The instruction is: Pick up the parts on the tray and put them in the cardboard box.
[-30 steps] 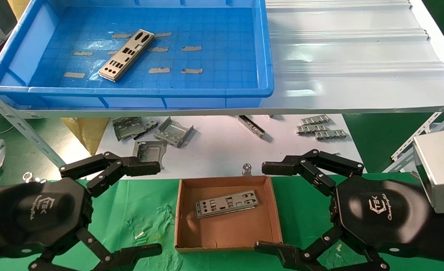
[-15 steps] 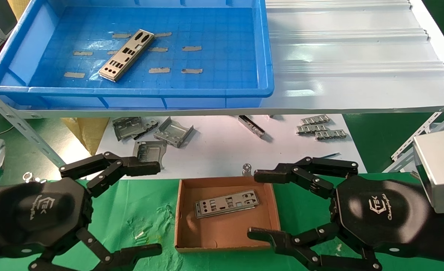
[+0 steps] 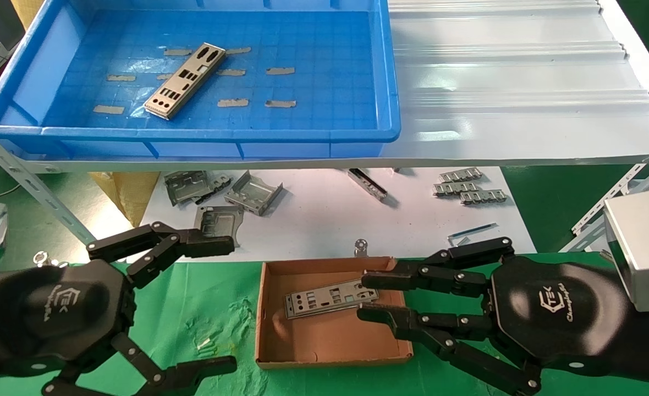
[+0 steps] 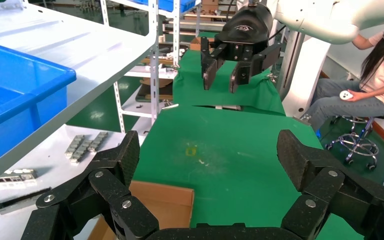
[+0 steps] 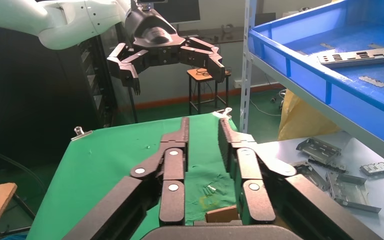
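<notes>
Your right end effector (image 3: 367, 297) sits over the cardboard box (image 3: 330, 344), fingers nearly together, gripping nothing; one plate (image 3: 331, 297) lies inside; your left end effector (image 3: 223, 302) hangs released.

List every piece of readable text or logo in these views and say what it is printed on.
"TEK": white logo on the black body of the left gripper.
"TEK": the same logo on the black body of the right gripper.
Under each logo runs a line of script lettering, too small to read.
No writing shows on the cardboard box, the tray or the plates.
</notes>
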Robot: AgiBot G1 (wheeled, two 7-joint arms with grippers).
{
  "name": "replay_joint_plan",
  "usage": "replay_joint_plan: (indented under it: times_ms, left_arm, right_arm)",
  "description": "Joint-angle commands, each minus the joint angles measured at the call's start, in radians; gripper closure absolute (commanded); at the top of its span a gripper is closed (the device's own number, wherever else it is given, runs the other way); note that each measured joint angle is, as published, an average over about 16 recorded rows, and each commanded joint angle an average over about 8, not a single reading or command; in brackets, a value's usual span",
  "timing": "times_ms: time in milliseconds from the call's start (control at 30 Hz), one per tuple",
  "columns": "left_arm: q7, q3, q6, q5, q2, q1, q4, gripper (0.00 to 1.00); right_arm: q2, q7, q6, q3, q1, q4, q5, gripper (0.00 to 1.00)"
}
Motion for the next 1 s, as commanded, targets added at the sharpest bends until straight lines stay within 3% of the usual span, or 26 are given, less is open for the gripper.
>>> replay_joint_plan:
  times_ms: [33, 1000]
  left_arm:
    - [0.0, 0.0, 0.0, 0.0, 0.0, 0.0, 0.0, 0.0]
    - [0.0, -0.001, -0.002, 0.0, 0.001, -0.002, 0.0, 0.0]
  right_arm:
    - [0.0, 0.0, 0.0, 0.0, 0.0, 0.0, 0.0, 1.0]
    - [0.0, 0.0, 0.0, 0.0, 0.0, 0.0, 0.0, 1.0]
